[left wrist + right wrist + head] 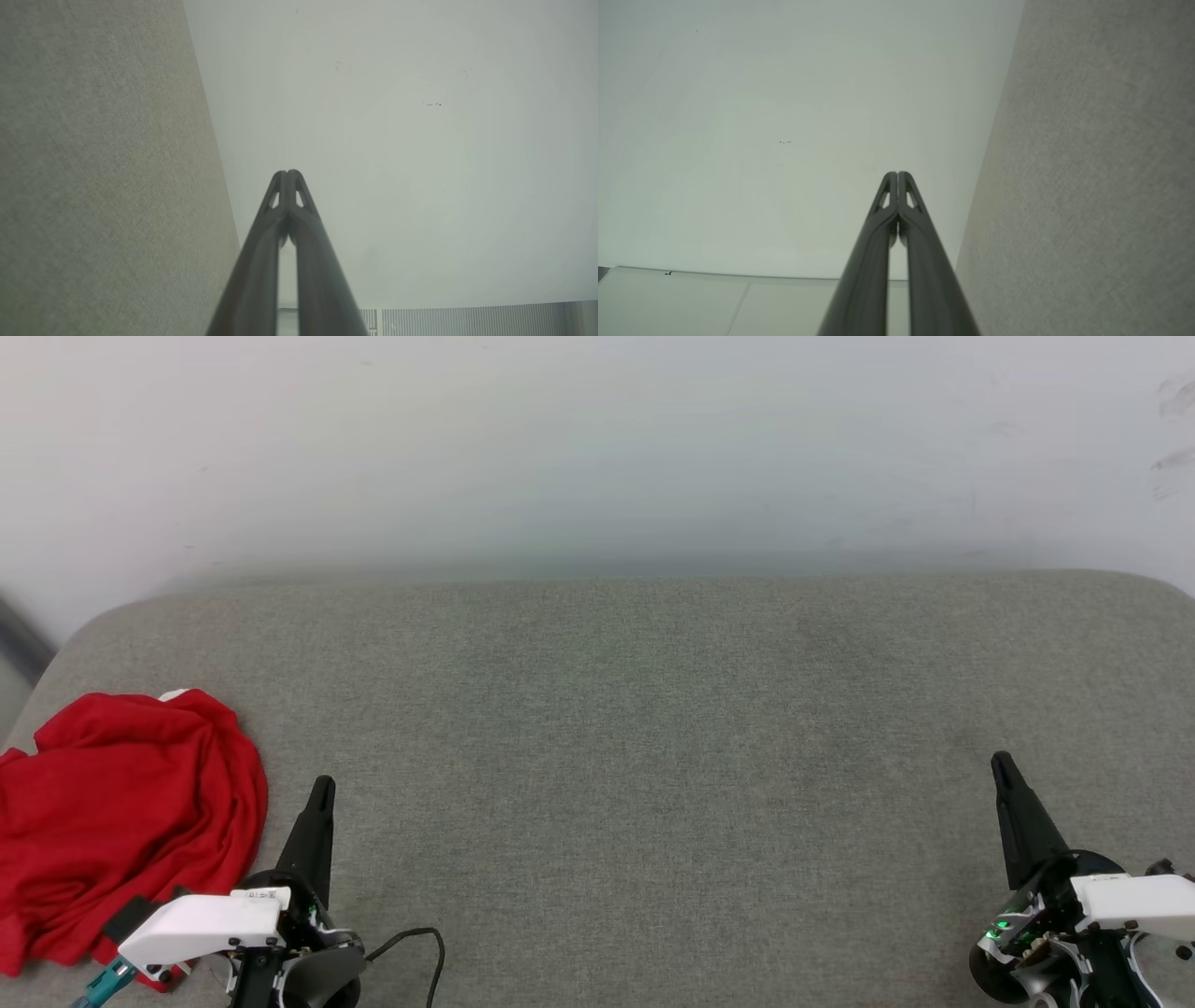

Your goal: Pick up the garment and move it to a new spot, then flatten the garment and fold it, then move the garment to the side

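Both grippers are clenched tight, fingertips pressed together and holding nothing. The left gripper [321, 790] points up the head view at lower left and the right gripper [1001, 763] at lower right. One garment [131, 812], red with a sliver of white at its top edge, lies crumpled at the left end of the grey cushion [653, 728]. It is just beside the left gripper, whose fingers are clear of the cloth, and well apart from the right gripper. A small white label [266, 894] on the left wrist carries print too small to read. One black cable [425, 943] loops beside it. A pale wall [597, 448] stands behind.
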`<state>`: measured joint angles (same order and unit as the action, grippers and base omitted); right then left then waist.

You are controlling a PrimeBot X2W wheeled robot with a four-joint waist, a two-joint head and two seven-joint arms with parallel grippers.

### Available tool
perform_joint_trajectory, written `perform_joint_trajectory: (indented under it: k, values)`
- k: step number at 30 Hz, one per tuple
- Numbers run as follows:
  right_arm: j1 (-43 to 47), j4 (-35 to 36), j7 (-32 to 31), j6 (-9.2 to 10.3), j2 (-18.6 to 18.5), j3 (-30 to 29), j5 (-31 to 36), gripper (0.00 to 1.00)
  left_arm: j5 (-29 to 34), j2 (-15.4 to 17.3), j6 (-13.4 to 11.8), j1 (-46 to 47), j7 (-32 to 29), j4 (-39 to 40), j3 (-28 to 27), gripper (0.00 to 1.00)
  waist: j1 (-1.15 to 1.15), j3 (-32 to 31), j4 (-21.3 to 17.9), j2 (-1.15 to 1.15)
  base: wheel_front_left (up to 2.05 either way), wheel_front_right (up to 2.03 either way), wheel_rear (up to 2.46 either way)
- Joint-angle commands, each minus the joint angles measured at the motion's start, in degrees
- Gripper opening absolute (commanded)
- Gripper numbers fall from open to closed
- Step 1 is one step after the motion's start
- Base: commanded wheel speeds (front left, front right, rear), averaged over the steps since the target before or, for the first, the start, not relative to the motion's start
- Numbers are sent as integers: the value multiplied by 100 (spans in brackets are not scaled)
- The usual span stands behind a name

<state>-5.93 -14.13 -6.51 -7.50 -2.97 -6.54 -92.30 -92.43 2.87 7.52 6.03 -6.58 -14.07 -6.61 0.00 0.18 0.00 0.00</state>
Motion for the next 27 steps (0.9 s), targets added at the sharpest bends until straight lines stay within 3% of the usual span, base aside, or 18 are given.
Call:
perform_joint_trajectory:
  k: [1,27]
  values:
    - [-69,-7,4,2,19,4,-23,0,7,-14,15,41,-11,-1,-13,0,0,0,0,0,0,0,0]
    - [-69,-7,4,2,19,4,-23,0,6,-14,15,41,-10,-1,-12,0,0,0,0,0,0,0,0]
